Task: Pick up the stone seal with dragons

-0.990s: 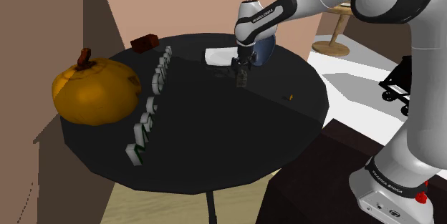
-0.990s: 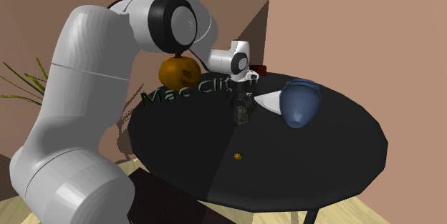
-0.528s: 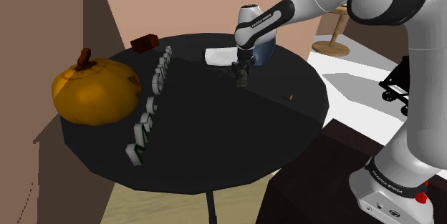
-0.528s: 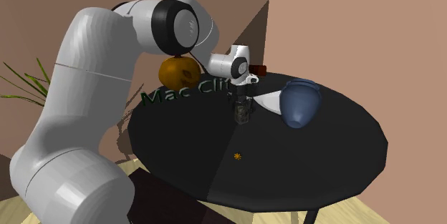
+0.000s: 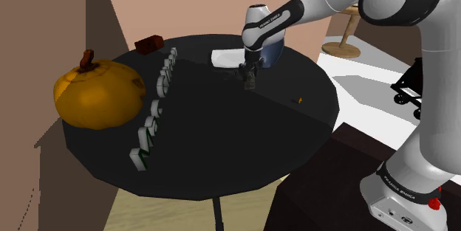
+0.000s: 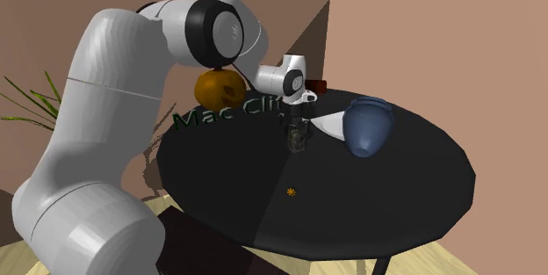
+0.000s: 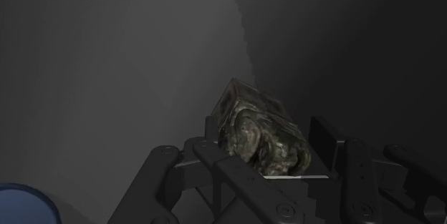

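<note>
Round black table [image 5: 222,145] on a single thin central leg [image 5: 217,213], set over a light wood-plank floor [image 5: 148,211] in a corner where a dark brown wall [image 5: 44,15] meets a paler pinkish-brown wall [image 5: 185,1]. Beyond the table, at the shoulder view's right, a small wooden pedestal stand [image 5: 344,36] rests on a white surface [image 5: 369,82]; thin plant leaves [image 6: 22,106] show at the second exterior view's left edge. Light is soft, with one part of the tabletop shaded darker than the other.

Your shoulder view looks down from beside the stand over the round tabletop [image 5: 207,119]; your second exterior view looks in from the shoulder view's right, past the arm [image 6: 105,97]; both share the pumpkin [image 5: 96,93]; your wrist view rides the hand [image 7: 266,151], close on the stone seal [image 7: 254,122].
</note>
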Controlling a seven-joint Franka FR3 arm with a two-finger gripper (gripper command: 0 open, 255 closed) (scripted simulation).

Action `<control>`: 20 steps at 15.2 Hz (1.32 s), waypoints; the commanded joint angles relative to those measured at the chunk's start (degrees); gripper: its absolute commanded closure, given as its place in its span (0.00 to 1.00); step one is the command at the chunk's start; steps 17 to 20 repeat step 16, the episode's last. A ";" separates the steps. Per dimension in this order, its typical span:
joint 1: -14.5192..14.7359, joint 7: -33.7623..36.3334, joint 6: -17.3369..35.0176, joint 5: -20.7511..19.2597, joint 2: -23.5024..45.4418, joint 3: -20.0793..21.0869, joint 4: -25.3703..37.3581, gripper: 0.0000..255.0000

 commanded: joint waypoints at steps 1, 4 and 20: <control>0.05 0.05 -0.92 -0.03 -0.59 -0.01 0.27 1.00; 0.07 0.06 -2.72 -0.08 -1.77 -0.03 0.89 1.00; 0.12 0.09 -9.12 -0.22 -5.10 -0.11 3.96 1.00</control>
